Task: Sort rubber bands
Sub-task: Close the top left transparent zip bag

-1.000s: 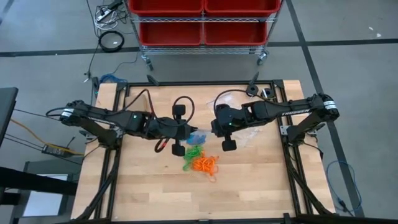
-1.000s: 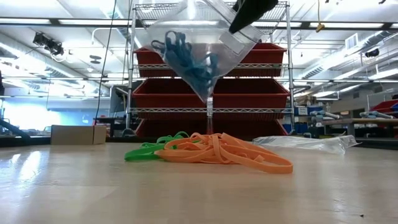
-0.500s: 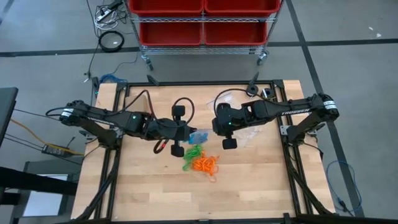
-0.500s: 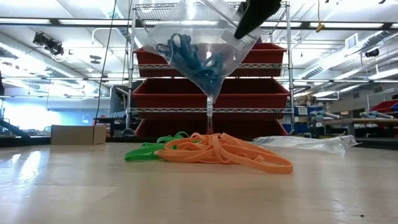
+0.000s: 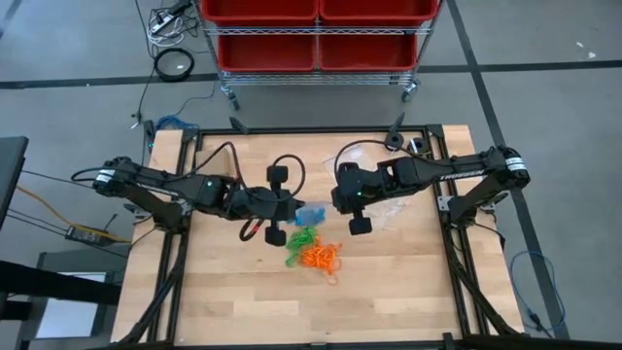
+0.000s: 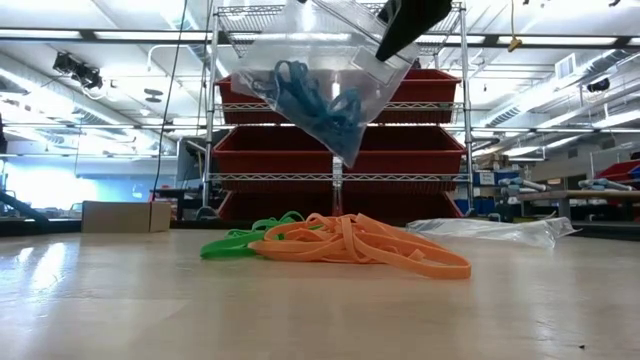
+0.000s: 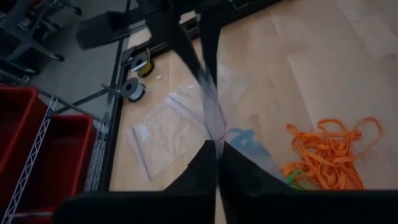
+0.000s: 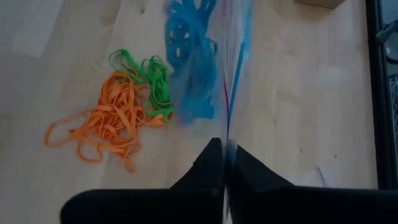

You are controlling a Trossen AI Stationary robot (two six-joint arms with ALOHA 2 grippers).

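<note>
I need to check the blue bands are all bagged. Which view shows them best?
The low view: the blue rubber bands show side-on inside the clear bag, hanging above the table. The right wrist view shows them through the bag from above; the left wrist and high views give only a small blue patch.

Blue rubber bands [image 6: 318, 98]: tangled clump inside clear bag, hanging upper centre of low view. Orange rubber bands [image 6: 370, 243]: loose flat heap on desk, centre frame. Green rubber bands [image 6: 240, 238]: smaller pile touching orange heap's left side.
</note>
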